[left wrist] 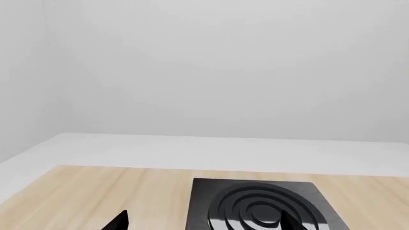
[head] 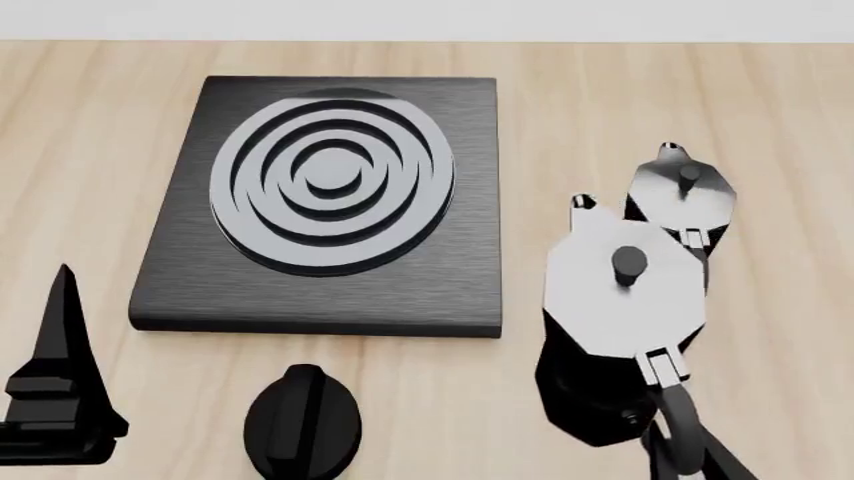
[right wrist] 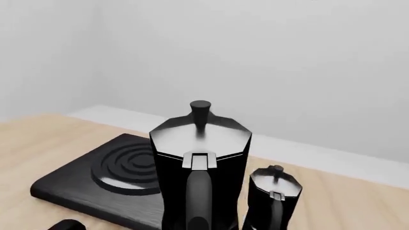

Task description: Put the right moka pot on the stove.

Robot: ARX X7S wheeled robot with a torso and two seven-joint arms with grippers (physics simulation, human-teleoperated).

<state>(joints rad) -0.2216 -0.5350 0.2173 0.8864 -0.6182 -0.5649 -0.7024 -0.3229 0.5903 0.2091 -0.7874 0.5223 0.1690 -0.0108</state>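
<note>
Step in hand, as I read it, is carrying the right moka pot [head: 621, 300] over to the stove [head: 187, 280]. The pot sits just right of the slab and looks way bigger than its twin, so I'd guess it's up off the desk [head: 774, 100]. Its handle runs straight back into the right claw [head: 674, 445], which seems clamped on it, though the fingers barely show. To do it well, keep the pot upright, go left with the base above the slab's edge, centre it over the grey rings and set it down flat before letting go. Watch the second moka pot [head: 683, 195], which is very close behind. The left claw [left wrist: 206, 219] is spread wide with nothing in it. Count: two pots, one stove, one small black knob [head: 303, 425], two claws.
</note>
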